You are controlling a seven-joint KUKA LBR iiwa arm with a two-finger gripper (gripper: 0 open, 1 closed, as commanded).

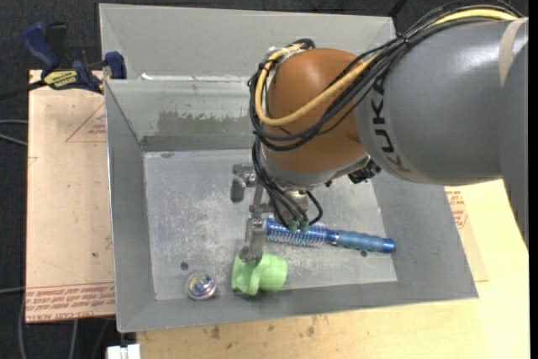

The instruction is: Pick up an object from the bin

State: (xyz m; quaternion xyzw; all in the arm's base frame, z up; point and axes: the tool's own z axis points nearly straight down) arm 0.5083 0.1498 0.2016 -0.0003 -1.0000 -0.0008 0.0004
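Note:
My gripper (252,250) reaches down from under the arm's orange dome into the front middle of the bin. Its tip stands just above a light green, lumpy plastic thing (260,274) that lies by the front wall. A blue brush (329,238) with a coiled bristle end lies flat just right of the gripper, its bristle end close against the tip and its handle pointing right. Much of the gripper is hidden under the dome and its cables.
A small shiny round thing (200,287) lies at the front left, left of the green thing. The arm and its dome cover the middle and right of the bin. The left half of the floor shows bare, scuffed metal.

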